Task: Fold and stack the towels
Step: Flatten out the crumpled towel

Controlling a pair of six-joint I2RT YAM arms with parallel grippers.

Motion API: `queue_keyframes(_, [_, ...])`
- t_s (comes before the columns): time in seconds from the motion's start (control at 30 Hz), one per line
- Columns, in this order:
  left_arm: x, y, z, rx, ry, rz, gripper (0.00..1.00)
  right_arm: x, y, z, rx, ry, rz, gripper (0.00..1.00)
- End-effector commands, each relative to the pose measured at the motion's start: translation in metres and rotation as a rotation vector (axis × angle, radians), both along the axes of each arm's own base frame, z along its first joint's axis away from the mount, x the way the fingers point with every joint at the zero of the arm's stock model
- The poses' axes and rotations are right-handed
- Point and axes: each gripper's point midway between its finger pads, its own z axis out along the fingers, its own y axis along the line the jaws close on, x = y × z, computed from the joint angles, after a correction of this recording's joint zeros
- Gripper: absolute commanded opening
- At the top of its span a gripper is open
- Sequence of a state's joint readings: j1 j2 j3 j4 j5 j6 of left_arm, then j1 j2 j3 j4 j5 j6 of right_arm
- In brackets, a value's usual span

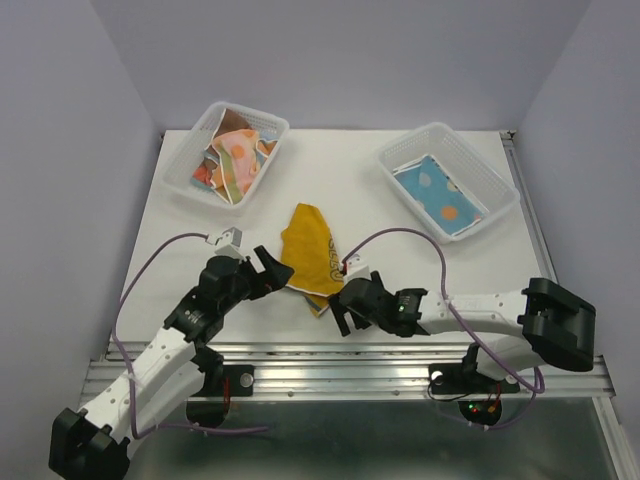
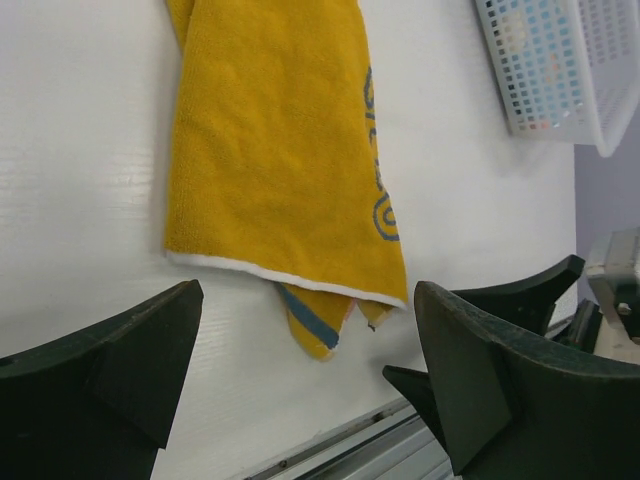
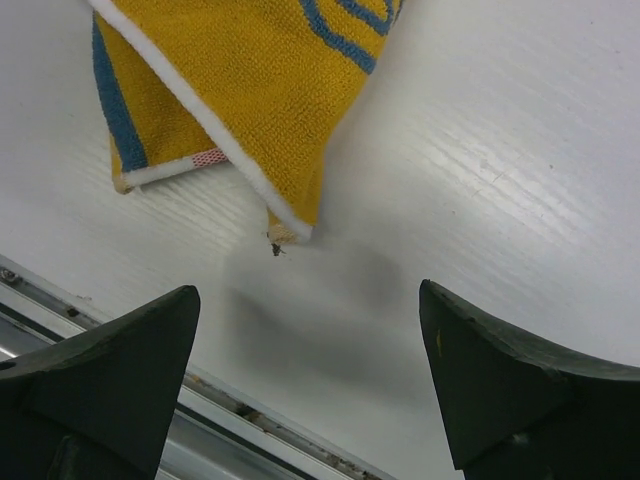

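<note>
**Left to right.** Left basket (image 1: pixel 187 170), far beyond the fingers: a loose heap of crumpled towels (image 1: pixel 235 155), none folded. Left gripper (image 2: pixel 308 300): fingers apart and empty, well above the table, with the yellow towel (image 2: pixel 270 150) just ahead of the fingertips. This towel lies flat near the front edge, between the two grippers, and is roughly folded. Its layers do not match, and a blue-striped corner of the under layer pokes out past the white hem toward the fingers. Right gripper (image 3: pixel 310 295): fingers also apart and empty, with the towel's nearest corner just ahead and left of the gap. Right basket (image 1: pixel 500 195), far ahead of the right fingers: one light blue towel (image 1: pixel 435 190) lies flat inside.

**Likely faults.** A pinch at the hem may catch only the top layer, so a lift would open the fold rather than carry it. The limp terry may sag or twist if held by one corner. The grippers flank the same narrow end at close quarters, so closing in together risks contact. The metal rail (image 1: pixel 350 362) runs just behind the fingers, and a pull toward it could drag cloth over the edge.

**Surface and room.** Table (image 1: pixel 360 180): white, smooth, faintly grained and slightly glossy, so cloth is apt to slide on it. Plain pale lilac walls (image 1: pixel 330 60) enclose three sides.
</note>
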State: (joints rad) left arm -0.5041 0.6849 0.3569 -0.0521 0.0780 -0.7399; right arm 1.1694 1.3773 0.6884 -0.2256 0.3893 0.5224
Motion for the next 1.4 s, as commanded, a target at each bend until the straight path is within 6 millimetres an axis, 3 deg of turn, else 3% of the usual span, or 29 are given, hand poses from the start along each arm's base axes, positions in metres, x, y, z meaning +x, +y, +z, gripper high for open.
queue_keyframes(0.0, [-0.011, -0.003, 0.005, -0.072, -0.018, -0.011, 0.99, 0.010, 0.006, 0.002, 0.019, -0.052, -0.059, 0.92])
queue_keyframes(0.03, [-0.012, -0.003, 0.005, -0.076, -0.021, -0.013, 0.99, 0.015, 0.011, 0.001, 0.032, -0.069, -0.072, 0.82])
queue_keyframes(0.27, [-0.014, -0.012, 0.004, -0.081, -0.013, -0.060, 0.99, 0.048, 0.012, -0.003, -0.042, -0.203, -0.189, 0.40])
queue_keyframes(0.3, [-0.017, -0.015, 0.002, -0.085, -0.003, -0.078, 0.99, 0.052, 0.009, -0.001, -0.051, -0.216, -0.223, 0.27])
queue_keyframes(0.43, [-0.025, -0.022, -0.012, -0.088, 0.026, -0.115, 0.99, 0.069, -0.013, 0.021, -0.071, -0.250, -0.338, 0.07])
queue_keyframes(0.53, [-0.035, -0.036, -0.016, -0.094, 0.028, -0.193, 0.99, 0.073, -0.027, 0.039, -0.050, -0.255, -0.390, 0.01])
queue_keyframes(0.7, [-0.042, -0.050, -0.029, -0.038, 0.064, -0.214, 0.99, 0.078, -0.047, 0.057, -0.022, -0.269, -0.447, 0.01])
queue_keyframes(0.8, [-0.042, -0.059, -0.034, 0.009, 0.082, -0.223, 0.99, 0.071, -0.033, 0.054, 0.007, -0.226, -0.347, 0.04])
queue_keyframes(0.87, [-0.045, -0.066, -0.040, 0.047, 0.098, -0.228, 0.99, 0.053, -0.011, 0.043, 0.064, -0.133, -0.196, 0.10])
queue_keyframes(0.93, [-0.049, -0.074, -0.043, 0.079, 0.100, -0.241, 0.99, 0.043, -0.004, 0.036, 0.098, -0.102, -0.128, 0.13])
queue_keyframes(1.1, [-0.048, -0.082, -0.076, 0.220, 0.170, -0.225, 0.97, 0.027, 0.020, 0.029, 0.175, -0.045, 0.015, 0.26])
queue_keyframes(1.23, [-0.034, -0.083, -0.085, 0.292, 0.191, -0.159, 0.77, 0.023, 0.029, 0.019, 0.176, -0.016, 0.054, 0.36])
queue_keyframes(1.33, [-0.028, -0.084, -0.086, 0.320, 0.191, -0.138, 0.53, 0.030, 0.028, 0.010, 0.143, -0.024, 0.028, 0.40])
queue_keyframes(1.37, [-0.028, -0.081, -0.089, 0.335, 0.199, -0.131, 0.50, 0.032, 0.027, 0.008, 0.135, -0.029, 0.018, 0.41])
